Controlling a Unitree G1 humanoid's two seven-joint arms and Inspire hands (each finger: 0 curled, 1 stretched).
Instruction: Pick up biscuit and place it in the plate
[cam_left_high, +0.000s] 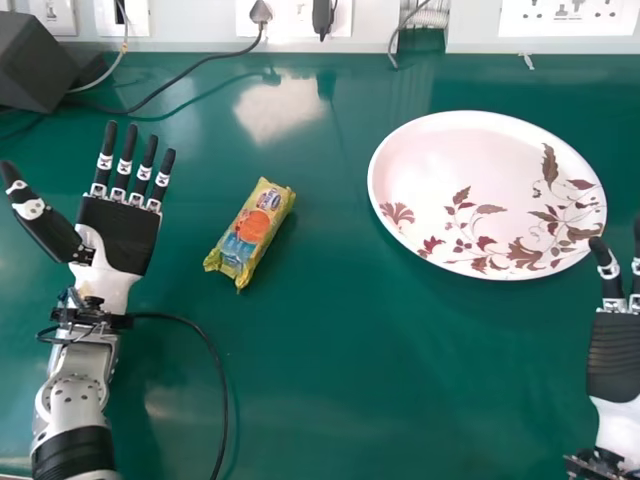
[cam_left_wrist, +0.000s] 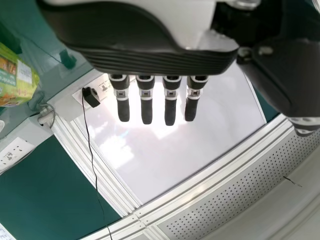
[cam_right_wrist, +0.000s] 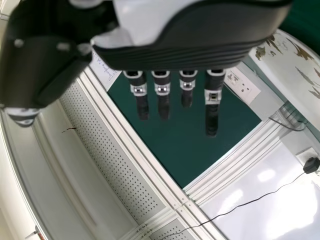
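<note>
Biscuit, not yet lifted — two open hands.
Right hand (cam_left_high: 616, 355), fingers extended; left hand (cam_left_high: 122, 235), likewise; yellow plastic-wrapped biscuit packet (cam_left_high: 250, 235), aslant on green table (cam_left_high: 330, 380) between left hand and white oval floral plate (cam_left_high: 430, 160) — an off-centre pinch could probably spin the slick wrapper away.

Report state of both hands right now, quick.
Left hand: open, fingers straight, holding nothing.
Right hand: open, fingers extended, holding nothing.
</note>
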